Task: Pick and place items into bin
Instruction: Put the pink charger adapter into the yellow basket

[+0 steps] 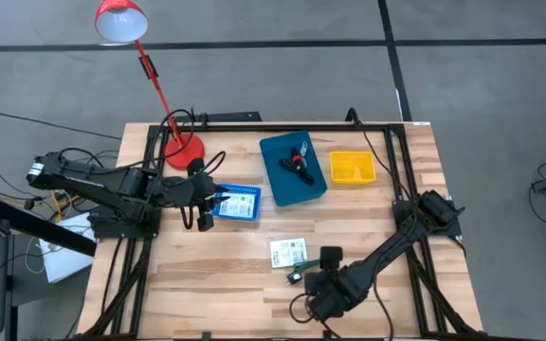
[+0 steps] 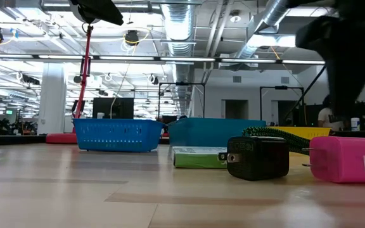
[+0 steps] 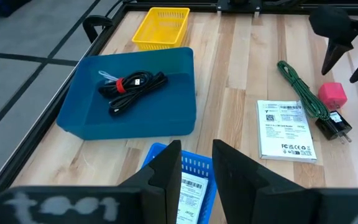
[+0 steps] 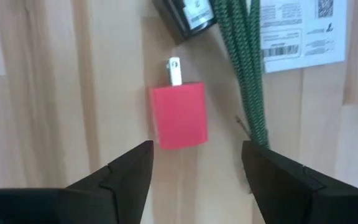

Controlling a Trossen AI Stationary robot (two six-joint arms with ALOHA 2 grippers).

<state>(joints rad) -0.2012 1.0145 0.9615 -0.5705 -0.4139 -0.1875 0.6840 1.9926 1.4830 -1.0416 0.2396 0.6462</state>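
Over the table's near edge, the right gripper hovered by the pink charger.
Its wrist view showed fingers spread apart, straddling the charger untouched; the left gripper, slightly parted, hung above the blue basket.

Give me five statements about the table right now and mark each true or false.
1. The right gripper is open above the pink charger. True.
2. The teal tray holds a bundled black cable. True.
3. The yellow basket holds the green braided cable. False: the cable lies on the table beside the white packet.
4. The left gripper is over the blue basket. True.
5. The pink charger is inside the teal tray. False: it rests on the table.
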